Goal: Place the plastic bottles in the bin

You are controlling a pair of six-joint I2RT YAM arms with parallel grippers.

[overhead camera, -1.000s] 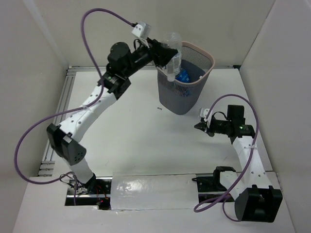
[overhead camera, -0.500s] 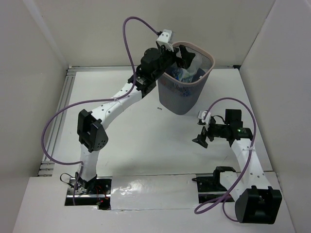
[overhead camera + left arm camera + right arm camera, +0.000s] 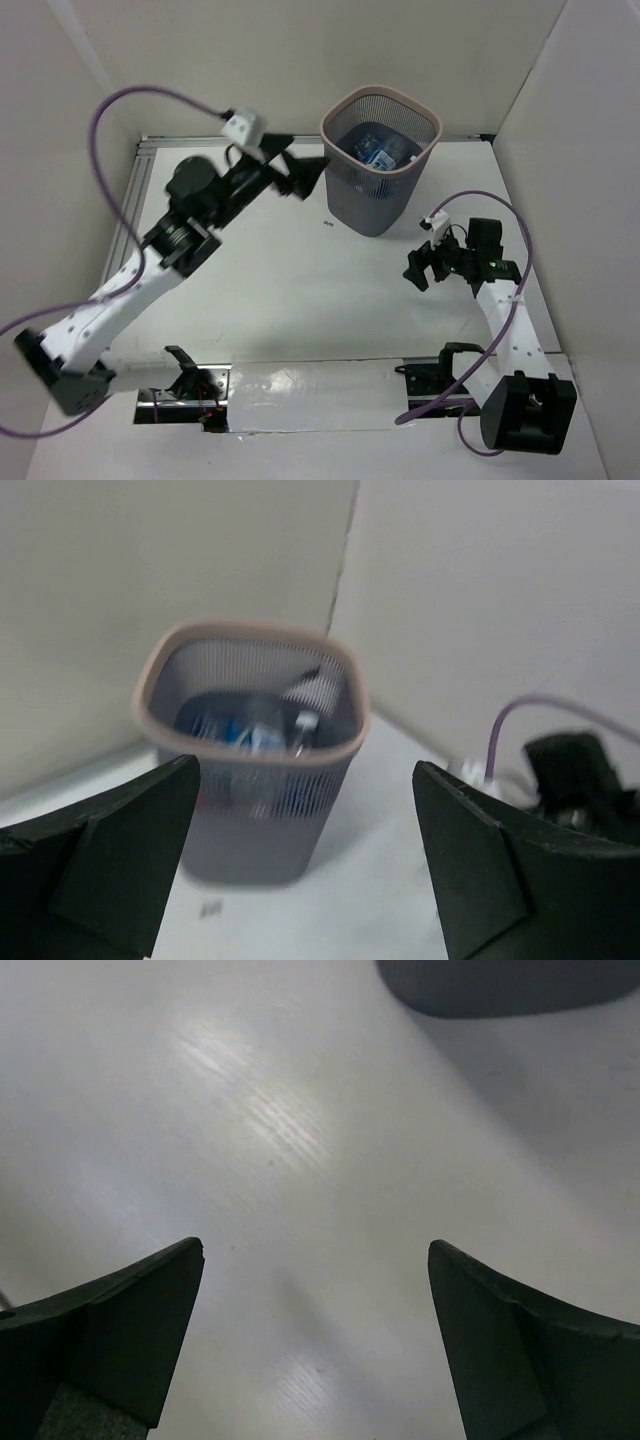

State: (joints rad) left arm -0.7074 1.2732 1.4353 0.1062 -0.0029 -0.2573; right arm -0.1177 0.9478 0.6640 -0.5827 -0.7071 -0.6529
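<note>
The bin [image 3: 381,190], a dark grey mesh basket with a pale pink rim, stands at the back of the table; the left wrist view also has the bin [image 3: 250,810]. Inside it lie plastic bottles [image 3: 377,148] with blue labels, seen blurred in the left wrist view as bottles [image 3: 250,730]. My left gripper [image 3: 303,175] hangs open and empty just left of the bin, pointing at it. My right gripper [image 3: 418,268] is open and empty over bare table to the right of the bin. In the right wrist view, only the bin's base [image 3: 500,985] shows at the top.
White walls close the table on the left, back and right. A metal rail [image 3: 125,220] runs along the left edge. A small dark mark [image 3: 328,223] lies on the table left of the bin.
The left gripper let its clear bottle go into the bin, opened, and drew back to the left of the bin. The right gripper opened and shifted slightly.
</note>
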